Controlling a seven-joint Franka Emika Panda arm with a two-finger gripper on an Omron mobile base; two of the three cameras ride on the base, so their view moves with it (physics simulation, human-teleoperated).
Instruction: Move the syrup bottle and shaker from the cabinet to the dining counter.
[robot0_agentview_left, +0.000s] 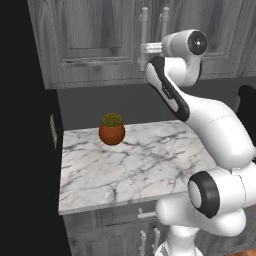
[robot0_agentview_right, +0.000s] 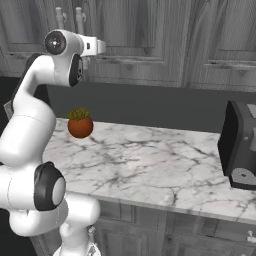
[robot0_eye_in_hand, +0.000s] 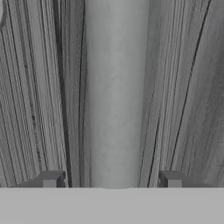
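**Gripper at the cabinet handle**

While the white arm reached up high, its gripper (robot0_eye_in_hand: 112, 181) sat right at a long silver handle (robot0_eye_in_hand: 116, 92) on the cabinet (robot0_agentview_left: 90, 45). In the hand view the handle looked like a smooth, round, pale grey bar. It ran straight up the middle, between the two small dark fingertips (robot0_eye_in_hand: 51, 179). One tip stood on each side of the bar, with a little gap left on both sides, so the jaws were open around the handle and were not squeezing it. The gripper held nothing.

The cabinet was made of grey wood with thin, wavy lines running along it. Its doors had flat panels with raised edges, and they were closed. In the left base view, two silver bar handles stood side by side where two doors met, and the hand was at the left one.

Below the cabinet was a dark grey wall. Under that lay a worktop (robot0_agentview_left: 135, 165) of white stone with grey veins, smooth and shiny. A small round orange pot (robot0_agentview_left: 112, 133) with a spiky green plant stood on it near the back. A dark boxy machine (robot0_agentview_right: 242, 150) stood at the right end of the worktop.
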